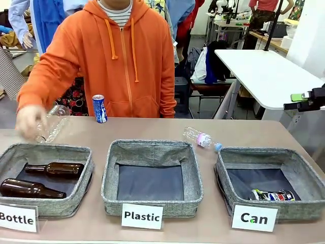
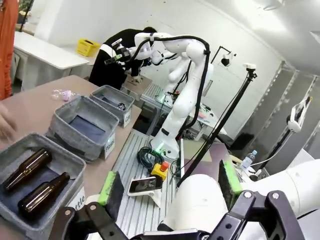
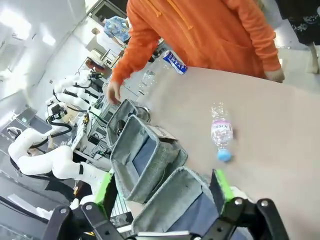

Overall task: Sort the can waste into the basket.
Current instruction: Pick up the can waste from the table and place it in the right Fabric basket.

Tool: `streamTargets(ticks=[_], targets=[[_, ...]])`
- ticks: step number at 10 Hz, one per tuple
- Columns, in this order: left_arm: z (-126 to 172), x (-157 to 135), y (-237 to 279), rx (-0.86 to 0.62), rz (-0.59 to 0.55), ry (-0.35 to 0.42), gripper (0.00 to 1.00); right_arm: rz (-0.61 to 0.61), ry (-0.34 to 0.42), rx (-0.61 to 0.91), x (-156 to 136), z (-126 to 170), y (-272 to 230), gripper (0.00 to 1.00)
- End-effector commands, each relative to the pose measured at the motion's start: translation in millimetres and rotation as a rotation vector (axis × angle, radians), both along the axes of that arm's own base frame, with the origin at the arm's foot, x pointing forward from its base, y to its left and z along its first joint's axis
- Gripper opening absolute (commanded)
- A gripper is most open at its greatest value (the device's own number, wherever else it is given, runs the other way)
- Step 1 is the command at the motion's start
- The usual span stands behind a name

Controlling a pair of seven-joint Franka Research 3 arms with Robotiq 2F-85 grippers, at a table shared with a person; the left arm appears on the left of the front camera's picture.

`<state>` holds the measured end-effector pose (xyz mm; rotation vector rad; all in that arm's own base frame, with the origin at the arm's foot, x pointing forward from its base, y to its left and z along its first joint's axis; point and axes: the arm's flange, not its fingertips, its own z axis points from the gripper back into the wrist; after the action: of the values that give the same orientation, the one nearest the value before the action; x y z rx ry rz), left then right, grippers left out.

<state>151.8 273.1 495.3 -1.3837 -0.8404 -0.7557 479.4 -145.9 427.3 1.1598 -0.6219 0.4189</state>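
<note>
In the front view, the small blue metal drink can [image 1: 99, 108] is standing on the table [image 1: 152, 128] by the person [image 1: 127, 56], well apart from the square grey fabric basket marked "Can" [image 1: 269, 151], where the crushed dark silvery can [image 1: 272, 195] is lying. In the left wrist view, the left gripper [image 2: 170, 182] is gaping wide, holding nothing, near two brown glass bottles [image 2: 42, 195]. In the right wrist view, the right gripper [image 3: 162, 186] is gaping empty near that basket; the blue can is looking light, thin and slippery, so gently squeezing its middle seems best, with a small clear plastic bottle [image 3: 221, 132] lying in the way.
</note>
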Motion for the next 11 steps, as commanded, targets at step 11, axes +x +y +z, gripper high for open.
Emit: streamTargets(ticks=[11], targets=[[-49.1,209.3,-232.9,0.228,0.000,0.478,1.00,-0.003,-0.021,-0.024,-7.4,-2.2,2.5,1.00]])
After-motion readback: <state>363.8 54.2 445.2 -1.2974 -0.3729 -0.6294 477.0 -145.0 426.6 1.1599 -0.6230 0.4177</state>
